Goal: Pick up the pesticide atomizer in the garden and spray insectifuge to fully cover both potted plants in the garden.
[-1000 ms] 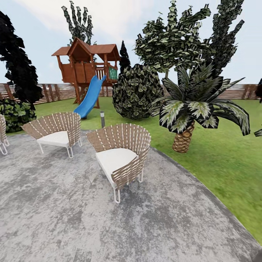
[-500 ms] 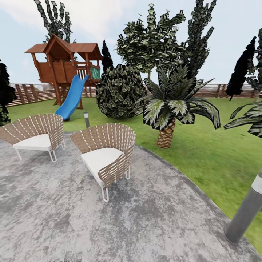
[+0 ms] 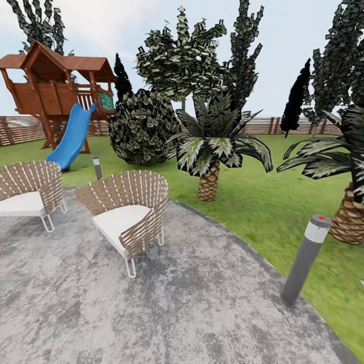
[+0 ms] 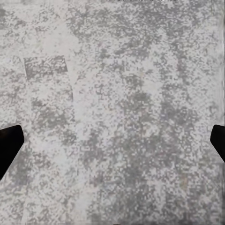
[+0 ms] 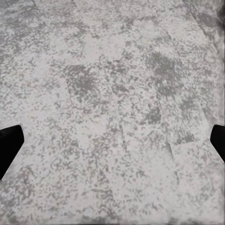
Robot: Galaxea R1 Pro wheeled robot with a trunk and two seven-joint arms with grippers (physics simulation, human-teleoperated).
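Note:
The pesticide atomizer and the two small potted plants are out of view. I stand on the grey paved patio (image 3: 192, 303) of the garden, with green lawn (image 3: 263, 202) beyond it and a brown slat fence (image 3: 263, 125) at the back. In the left wrist view my left gripper (image 4: 112, 145) is open, its dark fingertips (image 4: 8, 145) wide apart over bare paving. In the right wrist view my right gripper (image 5: 112, 145) is open too, its fingertips (image 5: 9, 143) spread over paving with nothing between them.
Two woven chairs (image 3: 129, 210) (image 3: 28, 192) stand on the patio at the left. A grey bollard lamp (image 3: 304, 260) rises at the patio's right edge, a smaller one (image 3: 96, 168) behind the chairs. Palms (image 3: 212, 146) (image 3: 349, 172), a dark bush (image 3: 141, 126) and a wooden playhouse with blue slide (image 3: 65, 101) stand on the lawn.
The whole head view has shifted left, so the camera has turned right. The bollard lamp and a second palm have come further into view at the right.

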